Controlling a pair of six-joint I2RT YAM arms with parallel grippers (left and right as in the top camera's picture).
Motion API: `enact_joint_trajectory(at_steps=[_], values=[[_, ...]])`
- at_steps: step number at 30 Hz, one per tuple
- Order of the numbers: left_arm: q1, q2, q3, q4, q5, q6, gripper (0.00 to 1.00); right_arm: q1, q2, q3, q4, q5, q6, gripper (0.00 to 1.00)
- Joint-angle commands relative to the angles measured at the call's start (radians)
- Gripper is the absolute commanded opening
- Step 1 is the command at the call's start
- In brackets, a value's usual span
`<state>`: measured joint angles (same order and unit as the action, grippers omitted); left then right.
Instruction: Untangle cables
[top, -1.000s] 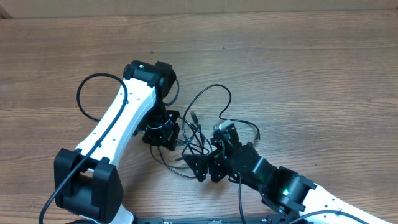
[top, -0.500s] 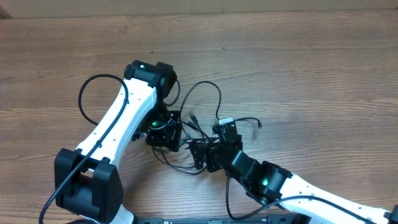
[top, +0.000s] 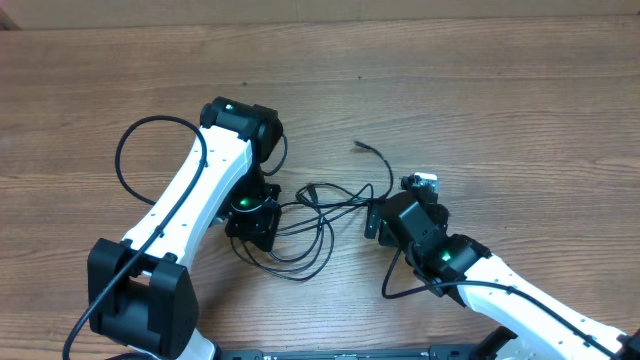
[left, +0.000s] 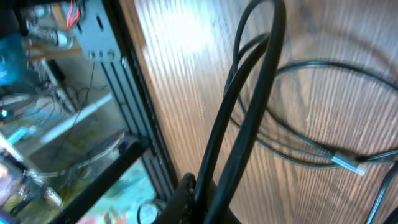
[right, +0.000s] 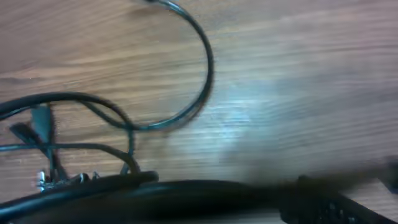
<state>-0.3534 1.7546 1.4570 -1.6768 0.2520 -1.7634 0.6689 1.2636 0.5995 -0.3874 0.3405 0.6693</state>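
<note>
Currently | cables (top: 322, 200): loose loops on bench (top: 500, 100), between the tools | left tool (top: 252, 222): clamped on cables | right tool (top: 376, 222): spread wide, no grip evident | handling: light, limp, snag-prone; grasp free strand near plug end (top: 360, 147), avoid crossings

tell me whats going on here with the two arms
Two robot arms are working on a tangle of thin black cables on a wooden table. The left claw is shut on the cables at the bunch's left side. The right claw is open at its right side; whether it touches a strand is unclear. The cords lie in loose loops between them, one plug end lying free.
</note>
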Motion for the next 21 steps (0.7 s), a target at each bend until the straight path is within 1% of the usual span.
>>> enact_joint_trajectory(at_steps=[1, 4, 7, 10, 13, 16, 21], values=[[0.002, 0.002, 0.012, -0.014, -0.124, -0.024, 0.04, -0.142, 0.003, 0.000, -0.040, 0.050, 0.011, 1.00], [0.002, 0.002, 0.012, -0.014, -0.160, -0.034, 0.04, -0.223, 0.003, 0.000, -0.086, 0.051, -0.031, 1.00], [0.002, 0.002, 0.012, -0.014, -0.166, -0.070, 0.04, -0.275, 0.003, 0.000, -0.098, -0.006, -0.057, 1.00], [0.002, 0.002, 0.012, -0.014, -0.183, -0.097, 0.04, -0.290, 0.003, 0.000, -0.100, -0.053, -0.102, 1.00], [0.002, 0.002, 0.012, -0.014, -0.188, -0.101, 0.04, -0.290, 0.003, 0.000, -0.114, -0.055, -0.102, 1.00], [0.002, 0.002, 0.012, -0.014, -0.225, -0.119, 0.04, -0.290, 0.003, 0.000, -0.130, -0.064, -0.107, 1.00], [0.002, 0.002, 0.012, -0.014, -0.298, -0.127, 0.04, -0.290, 0.003, 0.000, -0.134, -0.219, -0.251, 1.00]])
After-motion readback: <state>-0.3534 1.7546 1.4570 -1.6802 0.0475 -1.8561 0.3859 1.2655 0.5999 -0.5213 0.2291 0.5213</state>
